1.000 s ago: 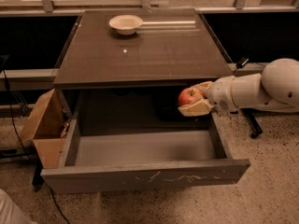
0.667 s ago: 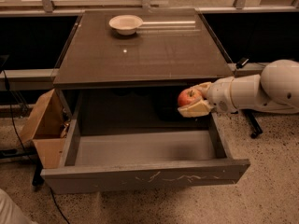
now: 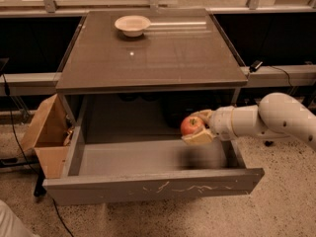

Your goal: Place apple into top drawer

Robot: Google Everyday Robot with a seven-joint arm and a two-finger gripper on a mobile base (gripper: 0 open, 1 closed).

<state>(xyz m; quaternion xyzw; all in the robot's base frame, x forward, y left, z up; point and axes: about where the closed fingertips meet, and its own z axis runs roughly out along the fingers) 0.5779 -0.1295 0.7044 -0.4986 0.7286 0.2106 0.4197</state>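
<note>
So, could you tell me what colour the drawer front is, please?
Grey with pale scratches, in the camera view; the gripper holds the apple over the open drawer.

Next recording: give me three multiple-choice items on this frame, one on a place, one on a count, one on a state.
1. Where is the apple?
A) on a shelf
B) in the tool, over the right part of the top drawer
C) on a chair

2. How many bowls stand on the table?
A) none
B) one
C) three

3. The top drawer is:
A) pulled open
B) pushed shut
C) taken out

Key:
1 B, the tool's fingers clamp the apple above the drawer's right side.
2 B, a single cream bowl sits near the table's far edge.
3 A, the drawer's inside shows in front of the table.
</note>
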